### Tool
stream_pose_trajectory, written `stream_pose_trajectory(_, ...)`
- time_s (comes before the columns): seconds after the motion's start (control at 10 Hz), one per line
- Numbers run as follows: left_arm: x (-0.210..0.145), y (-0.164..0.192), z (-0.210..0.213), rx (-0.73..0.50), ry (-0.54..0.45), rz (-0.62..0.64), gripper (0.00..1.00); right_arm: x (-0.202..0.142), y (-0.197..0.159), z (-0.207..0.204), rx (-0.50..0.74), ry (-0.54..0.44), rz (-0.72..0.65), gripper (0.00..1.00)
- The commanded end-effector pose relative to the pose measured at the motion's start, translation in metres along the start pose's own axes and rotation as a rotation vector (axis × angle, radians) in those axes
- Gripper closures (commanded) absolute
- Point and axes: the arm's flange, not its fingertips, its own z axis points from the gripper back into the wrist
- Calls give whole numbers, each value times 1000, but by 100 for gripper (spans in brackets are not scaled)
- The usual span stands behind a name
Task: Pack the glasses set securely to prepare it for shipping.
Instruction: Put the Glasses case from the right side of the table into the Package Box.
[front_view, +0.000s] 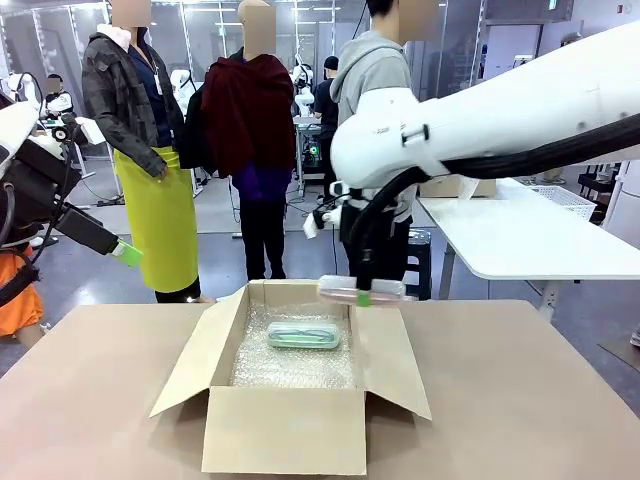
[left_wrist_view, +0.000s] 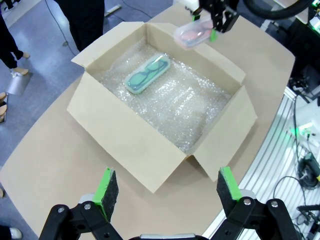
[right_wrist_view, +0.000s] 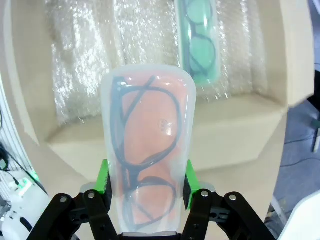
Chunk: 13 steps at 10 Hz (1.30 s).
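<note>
An open cardboard box (front_view: 285, 430) lined with bubble wrap stands mid-table. The mint-green glasses case (front_view: 303, 335) lies flat on the wrap inside, also seen as the mint case (left_wrist_view: 146, 75) and mint case (right_wrist_view: 199, 45). My right gripper (front_view: 363, 293) is shut on the pale pink translucent case (front_view: 362, 289), holding it level above the box's far right rim; the pink case (right_wrist_view: 148, 145) sits between green pads (right_wrist_view: 104, 177), with dark glasses visible inside, and the pink case (left_wrist_view: 192, 33) hangs over the far corner. My left gripper (left_wrist_view: 167, 187) is open, held high, clear of the box, and my left gripper (front_view: 128, 253) is off at the left.
The brown table (front_view: 520, 400) has free room on both sides of the box. Box flaps (front_view: 195, 355) spread outward left and right. People stand beyond the far edge. A white table (front_view: 520, 235) stands at the back right.
</note>
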Motion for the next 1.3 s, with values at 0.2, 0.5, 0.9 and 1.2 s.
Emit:
stream_pose_trajectory(0.2, 0, 1, 2, -11, -7, -5, 0, 45, 17, -49, 11, 1, 7, 68)
stream_pose_trajectory(0.5, 0, 1, 2, -11, -7, -5, 0, 59, 28, -87, -27, 4, 4, 68)
stream_pose_trajectory(0.9, 0, 1, 2, -11, -7, -5, 0, 74, 34, -131, -18, 20, 91, 68)
stream_pose_trajectory(1.2, 0, 1, 2, -11, -7, -5, 0, 77, 30, -153, -14, 38, 98, 68)
